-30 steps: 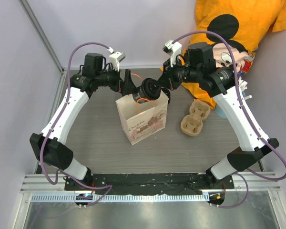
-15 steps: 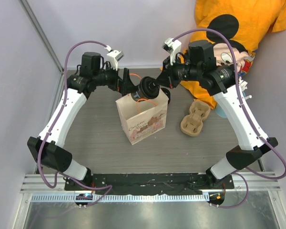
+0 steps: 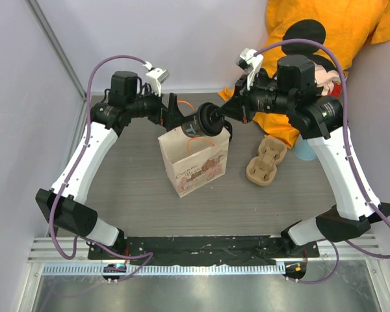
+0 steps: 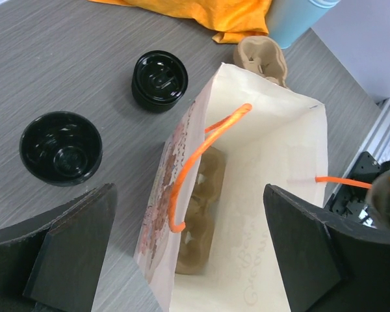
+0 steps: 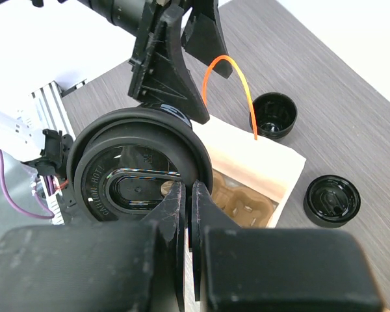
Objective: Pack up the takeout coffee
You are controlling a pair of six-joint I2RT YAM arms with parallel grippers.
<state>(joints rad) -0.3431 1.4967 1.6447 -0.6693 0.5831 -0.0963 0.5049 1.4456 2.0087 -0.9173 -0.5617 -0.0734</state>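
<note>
While the right end effector is clenched on the lid rim of the black cup, the cup hangs tipped on its side in the air just above the open mouth of the bag, not yet inside it. In the right wrist view the two fingers stand pressed together on the lid's edge, with the lid facing the camera. The left end effector is released: its jaws are spread wide near the bag's far left top corner and hold nothing; whether they touch the paper cannot be told. The bag stands upright in the middle of the desk, its orange handles sticking up. A beige carrier lies at the bottom of the bag. A second carrier sits on the desk to the right of the bag, with a blue cup just to the right of it. A black round piece and a second black piece rest on the desk beside the bag, apart from each other; whether they are cups or lids is unclear. An orange shirt lies at the far right.
</note>
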